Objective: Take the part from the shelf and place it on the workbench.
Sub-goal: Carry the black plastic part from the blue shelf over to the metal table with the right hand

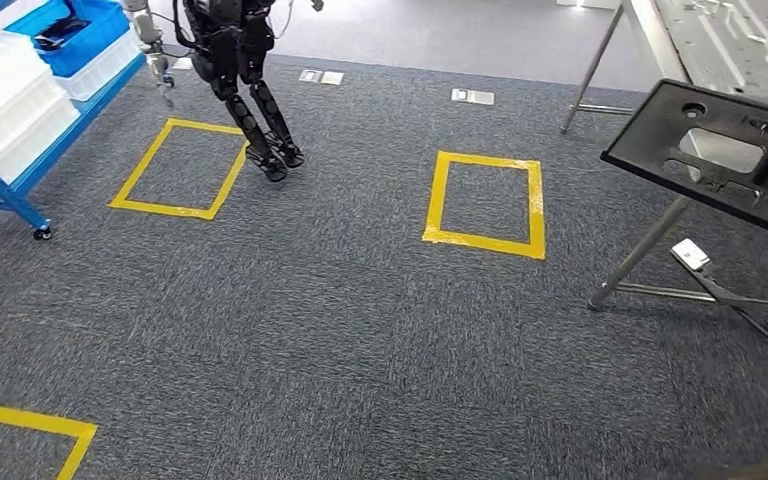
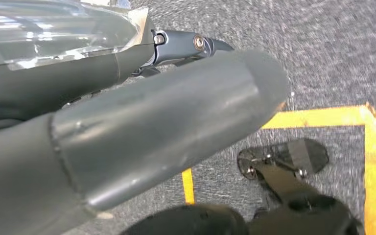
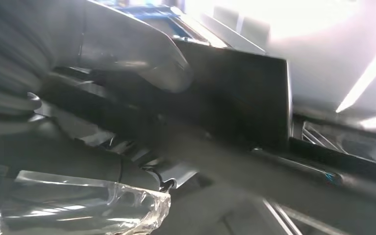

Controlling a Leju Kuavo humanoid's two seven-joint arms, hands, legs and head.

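We've got the black part (image 1: 725,150) pinched in our right hand (image 3: 127,63), thumb on top near one edge; it looks stiff and light, a flat panel with cutouts, though the grip's blurry. Left hand (image 2: 142,132) hangs over the carpet, can't tell its state. Ahead, the workbench (image 1: 730,45) edge sits just beyond the part.

Shelf (image 1: 20,110) far left; workbench (image 1: 730,40) far right.

1. Right hand (image 3: 103,93) grips the black part (image 3: 235,98), thick thumb lying over its top face and darker fingers beneath it.
2. Left hand (image 2: 142,137) hangs low, holding nothing; thumb extended straight.
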